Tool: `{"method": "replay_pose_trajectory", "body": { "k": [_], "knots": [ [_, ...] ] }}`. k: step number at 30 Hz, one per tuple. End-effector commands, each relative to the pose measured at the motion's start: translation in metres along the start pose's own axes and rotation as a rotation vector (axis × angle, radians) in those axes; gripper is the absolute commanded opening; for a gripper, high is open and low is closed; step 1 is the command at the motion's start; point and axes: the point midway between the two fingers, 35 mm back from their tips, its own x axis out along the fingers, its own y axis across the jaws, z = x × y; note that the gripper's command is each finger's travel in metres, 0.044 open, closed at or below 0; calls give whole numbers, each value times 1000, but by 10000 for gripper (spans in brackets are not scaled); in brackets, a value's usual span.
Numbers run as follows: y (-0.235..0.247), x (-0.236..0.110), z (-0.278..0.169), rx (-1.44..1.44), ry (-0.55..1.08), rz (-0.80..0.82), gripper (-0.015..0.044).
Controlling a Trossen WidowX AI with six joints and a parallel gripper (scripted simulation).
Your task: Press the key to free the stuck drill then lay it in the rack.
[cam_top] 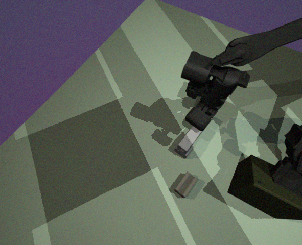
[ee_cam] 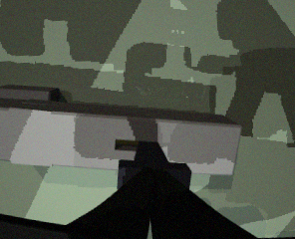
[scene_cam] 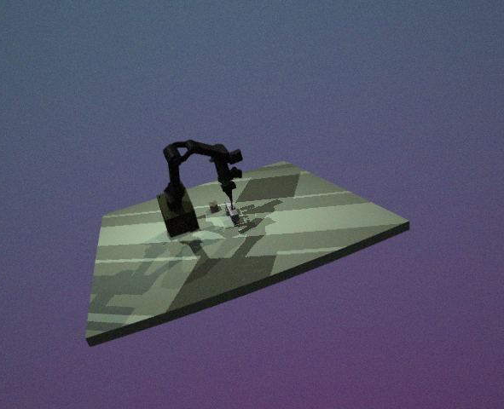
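A grey oblong block lies on the table; it is the housing with the key and the drill. In the wrist view a small dark bar, the key, shows on the block's top just left of my fingertips. A dark flat piece sticks out at the block's far left end; I cannot tell whether it is the drill. My gripper is shut, points straight down and its tips touch the block's top. The rack, a small grey-brown grooved piece, lies empty a short way from the block.
The arm's dark base box stands near the rack and the block. The table top is patterned with light and dark bands and heavy shadows. Its edges drop off to purple background.
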Motion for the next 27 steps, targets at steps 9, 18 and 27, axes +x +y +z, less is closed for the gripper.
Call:
{"method": "replay_pose_trajectory", "body": {
  "k": [9,18,27],
  "knots": [
    [-1,18,-8,-1,38,-8,0],
    [-2,24,-8,-1,38,-8,0],
    [2,-28,1,-1,39,-3,184]
  ]
}}
